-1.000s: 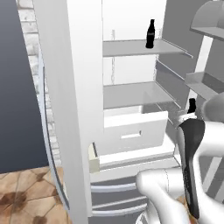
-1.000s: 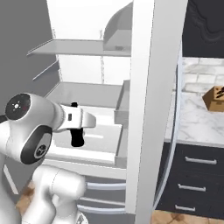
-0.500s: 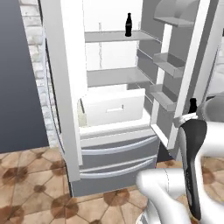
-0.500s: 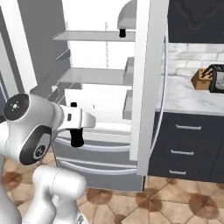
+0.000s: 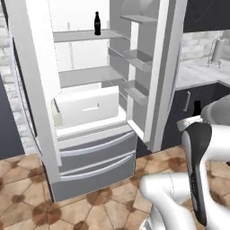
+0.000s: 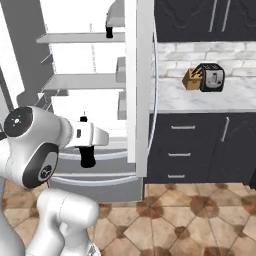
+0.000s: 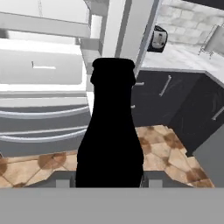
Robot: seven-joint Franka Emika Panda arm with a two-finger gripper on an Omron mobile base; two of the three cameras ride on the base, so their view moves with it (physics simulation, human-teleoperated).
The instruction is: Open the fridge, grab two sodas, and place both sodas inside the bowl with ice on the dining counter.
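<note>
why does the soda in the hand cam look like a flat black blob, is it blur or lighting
Not blur: in the hand view the held soda bottle is a sharp-edged, pure black silhouette with no highlight or label. In the left base view the bottle on the fridge shelf is equally flat black. The fridge interior renders near white, with little shading.

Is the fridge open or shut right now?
Open. The fridge has its doors swung wide, baring white shelves and a pushed-in drawer; one soda bottle stands upright on the top shelf.
</note>
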